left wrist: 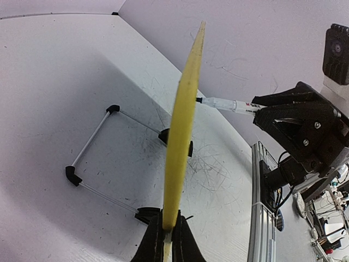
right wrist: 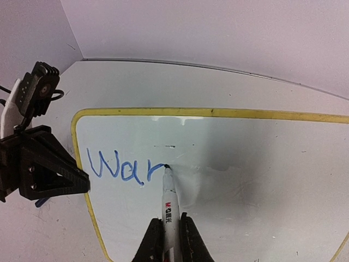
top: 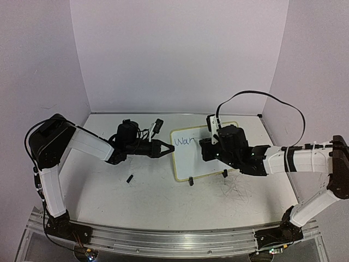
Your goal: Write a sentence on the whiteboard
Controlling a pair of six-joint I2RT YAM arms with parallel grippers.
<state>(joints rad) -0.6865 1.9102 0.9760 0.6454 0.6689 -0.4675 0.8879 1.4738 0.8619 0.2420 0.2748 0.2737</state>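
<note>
Pinching a marker (right wrist: 168, 199) between its 2 fingers (right wrist: 155, 241), the right gripper (right wrist: 168, 232) presses the tip on the whiteboard (right wrist: 256, 185), just after the sentence (right wrist: 117, 166) so far, the blue letters "War". The left gripper (top: 165, 147) is pressed shut on the board's left edge and holds it steady. The board stands tilted on a wire stand (left wrist: 90, 141) near the middle of the table (top: 109, 191). The bare white part lies to the right of the tip, along the board's long side. I think the next letters go that way, and the right arm writes them.
</note>
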